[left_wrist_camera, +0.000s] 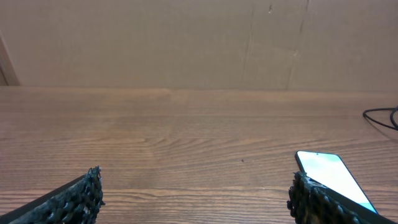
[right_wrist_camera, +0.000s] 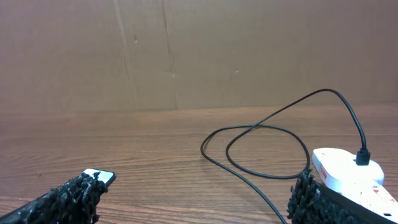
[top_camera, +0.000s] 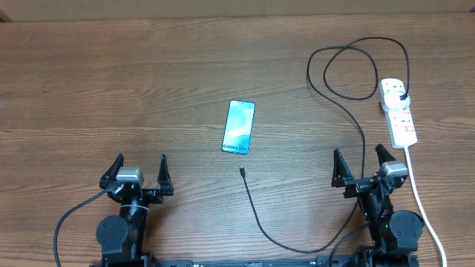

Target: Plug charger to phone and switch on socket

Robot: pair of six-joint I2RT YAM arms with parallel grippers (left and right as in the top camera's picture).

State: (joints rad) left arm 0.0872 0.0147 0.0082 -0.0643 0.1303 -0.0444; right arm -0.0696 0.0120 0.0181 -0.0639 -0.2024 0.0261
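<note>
The phone (top_camera: 238, 127) lies flat mid-table, its light blue screen lit; it also shows as the phone (left_wrist_camera: 329, 177) by my left gripper's right finger and the phone (right_wrist_camera: 99, 176) at the right wrist view's left. The charger (top_camera: 356, 119) is a thin black cable looping from its plug (top_camera: 401, 96) in the white socket (top_camera: 397, 111) down to a free connector tip (top_camera: 243, 172) just below the phone. The socket (right_wrist_camera: 348, 171) lies at the right. My left gripper (top_camera: 137, 175) and right gripper (top_camera: 364, 167) stand open near the front edge, empty.
The socket's thick white cord (top_camera: 427, 215) runs down the right side past my right arm. A brown cardboard wall (left_wrist_camera: 199, 43) closes the far side of the wooden table (top_camera: 111, 81). The charger cable (top_camera: 260, 219) curves across the front between both arms.
</note>
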